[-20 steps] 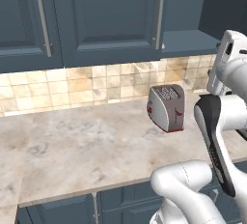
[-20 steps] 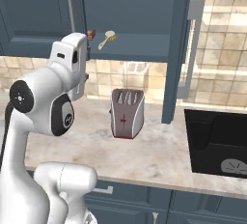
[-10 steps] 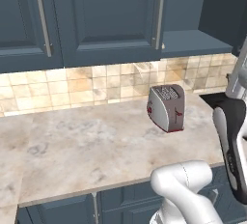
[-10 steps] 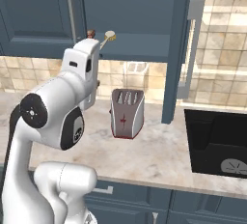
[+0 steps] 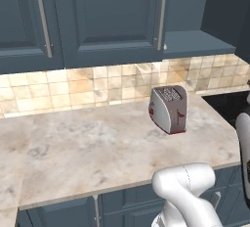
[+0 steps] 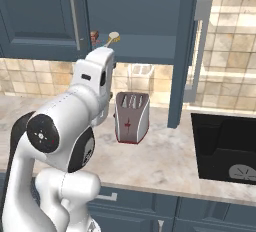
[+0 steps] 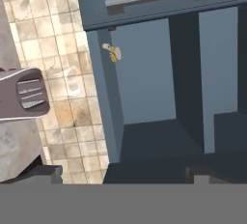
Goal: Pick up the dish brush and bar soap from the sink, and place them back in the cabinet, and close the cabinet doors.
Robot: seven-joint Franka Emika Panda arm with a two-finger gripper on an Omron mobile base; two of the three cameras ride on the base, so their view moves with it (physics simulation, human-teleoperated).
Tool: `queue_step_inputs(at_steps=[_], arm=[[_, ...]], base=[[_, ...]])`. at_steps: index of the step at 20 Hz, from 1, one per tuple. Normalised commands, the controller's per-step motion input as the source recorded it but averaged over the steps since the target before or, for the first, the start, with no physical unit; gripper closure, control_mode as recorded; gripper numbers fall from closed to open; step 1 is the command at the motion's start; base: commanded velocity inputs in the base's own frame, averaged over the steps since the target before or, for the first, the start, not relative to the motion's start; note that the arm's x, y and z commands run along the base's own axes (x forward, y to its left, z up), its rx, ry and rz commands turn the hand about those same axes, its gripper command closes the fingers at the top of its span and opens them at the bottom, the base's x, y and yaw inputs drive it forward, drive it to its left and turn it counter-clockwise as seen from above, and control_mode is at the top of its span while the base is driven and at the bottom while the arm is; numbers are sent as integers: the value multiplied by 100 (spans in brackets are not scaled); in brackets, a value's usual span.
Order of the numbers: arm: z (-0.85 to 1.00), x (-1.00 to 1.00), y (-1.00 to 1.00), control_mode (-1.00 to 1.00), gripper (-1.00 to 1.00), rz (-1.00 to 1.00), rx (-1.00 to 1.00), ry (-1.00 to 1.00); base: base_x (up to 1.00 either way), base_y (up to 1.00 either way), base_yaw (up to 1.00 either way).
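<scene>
Nearest, fingers spread wide and gripping nothing, backed off from the cabinet (image 6: 145, 6). Beyond them, a toaster (image 6: 131, 117) on the counter (image 6: 165, 161); off to the right, the black sink (image 6: 227, 148). Farther and higher, the dish brush (image 6: 112, 38) and bar soap (image 6: 94, 36) resting on the cabinet shelf. Nearer on the right, one of the cabinet doors (image 6: 186, 51) swung out toward the room, edge-on, its bar handle (image 6: 196, 51) facing right: probably next to push leftward and shut.
</scene>
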Motion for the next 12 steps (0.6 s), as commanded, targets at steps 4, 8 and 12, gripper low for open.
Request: queue_step_inputs(at_steps=[4,8,12], arm=[[0,-36,-35,-100,-100,0,0,0],[0,-32,-38,-100,-100,0,0,0],[0,-29,-39,-100,-100,0,0,0]], base=[[0,0,0],[0,0,0],[0,0,0]])
